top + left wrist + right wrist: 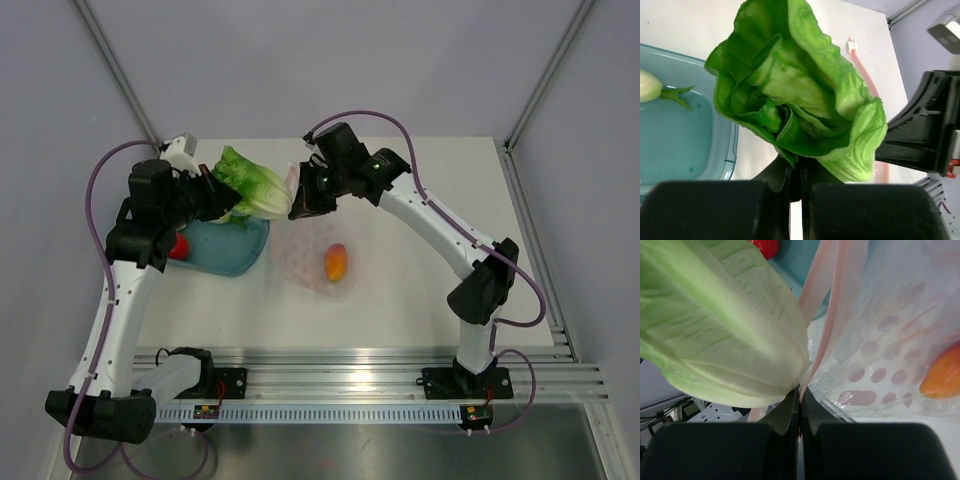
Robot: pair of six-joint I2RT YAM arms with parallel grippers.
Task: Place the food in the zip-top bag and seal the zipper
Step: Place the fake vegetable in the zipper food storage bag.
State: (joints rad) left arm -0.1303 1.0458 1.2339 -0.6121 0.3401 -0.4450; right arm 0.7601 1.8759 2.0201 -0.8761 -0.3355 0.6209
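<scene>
Fingertips of the left gripper [795, 172] are pinched together on a leafy edge of the green lettuce head [800, 95]. Its long axis runs rightward, the pale ribbed base pointing at the zip-top bag [318, 258]. The right gripper [800, 392], likewise clamped tight, holds the bag's lip up by the pinkish zipper [826, 320], so the lettuce base sits just beside the mouth. The bag is clear and pink-dotted, with an orange food [336, 262] inside. A teal bowl [240, 255] lies under the left arm.
</scene>
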